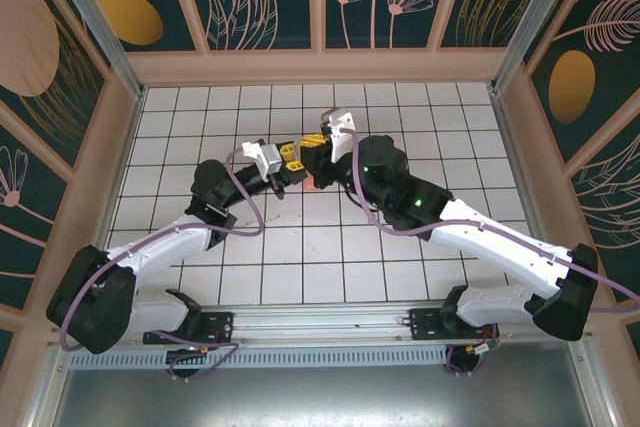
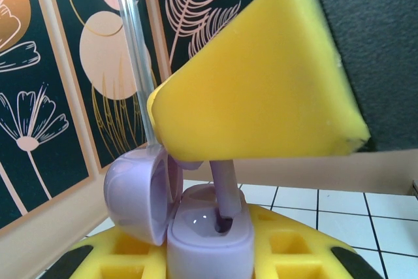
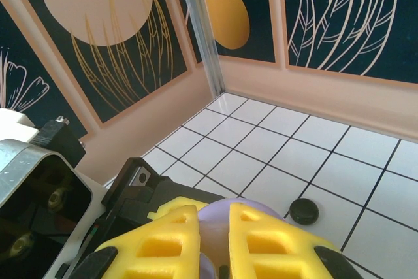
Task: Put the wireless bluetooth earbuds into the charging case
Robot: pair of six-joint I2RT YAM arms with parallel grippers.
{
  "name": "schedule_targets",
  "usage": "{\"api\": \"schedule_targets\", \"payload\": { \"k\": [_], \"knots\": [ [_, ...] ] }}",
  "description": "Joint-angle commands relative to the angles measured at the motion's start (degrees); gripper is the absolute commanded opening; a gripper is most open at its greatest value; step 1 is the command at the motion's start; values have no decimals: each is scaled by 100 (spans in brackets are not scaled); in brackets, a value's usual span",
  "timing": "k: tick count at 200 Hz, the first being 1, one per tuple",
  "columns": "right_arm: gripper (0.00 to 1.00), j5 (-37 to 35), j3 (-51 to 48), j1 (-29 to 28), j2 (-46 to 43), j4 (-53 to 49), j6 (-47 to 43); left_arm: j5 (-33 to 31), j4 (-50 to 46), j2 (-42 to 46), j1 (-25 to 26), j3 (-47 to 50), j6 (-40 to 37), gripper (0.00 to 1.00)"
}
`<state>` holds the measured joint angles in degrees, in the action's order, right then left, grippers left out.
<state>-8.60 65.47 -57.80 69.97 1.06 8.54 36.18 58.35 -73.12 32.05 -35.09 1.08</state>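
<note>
Left wrist: lilac earbud (image 2: 224,191) in case (image 2: 209,249)

The earbud (image 2: 224,191) has its top tucked behind the yellow pad (image 2: 261,89), tip sunk in the case (image 2: 209,243), whose bottom runs off frame.

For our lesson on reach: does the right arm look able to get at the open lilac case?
Probably yes. The left gripper holds the case with its lid swung aside, so nothing covers the sockets. The earbud in the right gripper has its stem tip at one socket.
</note>
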Motion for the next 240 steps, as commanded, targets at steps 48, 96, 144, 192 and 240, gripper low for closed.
{"api": "schedule_targets", "payload": {
  "k": [48, 96, 144, 192, 240],
  "knots": [
    [13, -322, -96, -161, -107, -497, -206, -135, 247, 279, -2, -214, -106, 0],
    [13, 57, 115, -225, 130, -601, -286, -96, 212, 265, 3, -235, -94, 0],
    [13, -139, 478, -525, 611, -996, -519, -132, 199, 273, 3, -217, -100, 0],
    [21, -437, 422, -519, 461, -960, -429, -129, 186, 277, 2, -210, -86, 0],
    [59, -404, 620, -404, 174, -888, -5, -115, 218, 249, 2, -157, -50, 0]
  ]
}}
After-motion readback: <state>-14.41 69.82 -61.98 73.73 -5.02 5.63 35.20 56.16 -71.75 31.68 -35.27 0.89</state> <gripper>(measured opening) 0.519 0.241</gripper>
